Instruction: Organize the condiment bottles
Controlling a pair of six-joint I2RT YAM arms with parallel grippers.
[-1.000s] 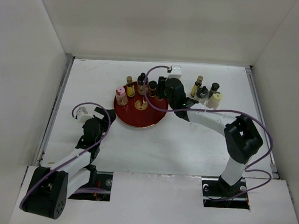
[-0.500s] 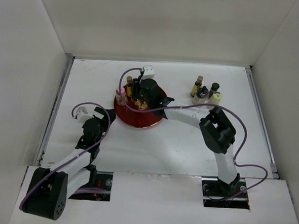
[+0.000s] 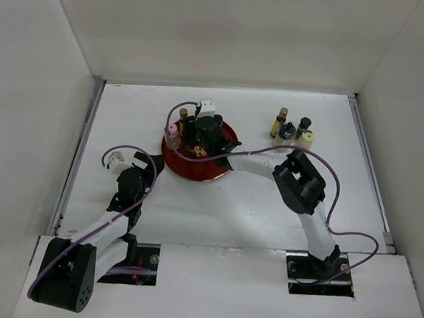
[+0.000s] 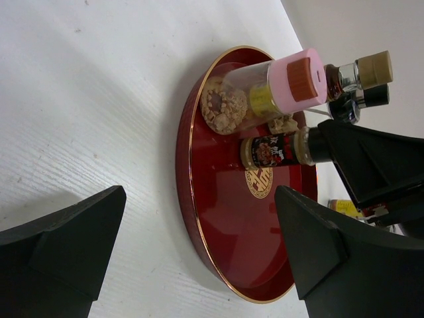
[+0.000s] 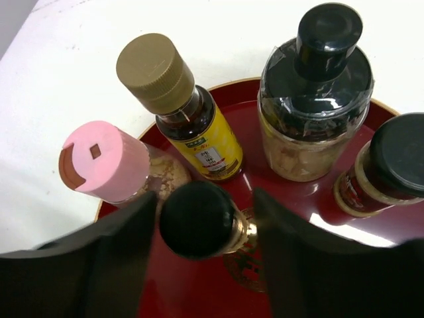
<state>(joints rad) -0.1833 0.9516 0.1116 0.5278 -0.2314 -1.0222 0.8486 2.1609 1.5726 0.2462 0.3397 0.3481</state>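
A round red tray (image 3: pixel 197 171) holds several condiment bottles at its back. In the right wrist view I see a pink-capped jar (image 5: pixel 106 162), a tan-capped bottle with a yellow label (image 5: pixel 199 139), a large black-capped jar (image 5: pixel 315 126) and a black-lidded jar (image 5: pixel 391 159). My right gripper (image 5: pixel 205 199) is open and straddles the cap of a black-capped bottle (image 5: pixel 199 222) standing by the gold emblem, with a gap on the right side. In the top view the right gripper (image 3: pixel 199 133) hides most of these. My left gripper (image 3: pixel 140 175) is open and empty above the table left of the tray.
Several more bottles stand on the table at the back right: an amber one (image 3: pixel 279 121), two dark ones (image 3: pixel 287 130) (image 3: pixel 303 124) and a pale yellow-capped one (image 3: pixel 307 139). White walls enclose the table on three sides.
My right arm swung left from the tray's back right to its back left, by the pink-capped jar. The left arm has not moved.
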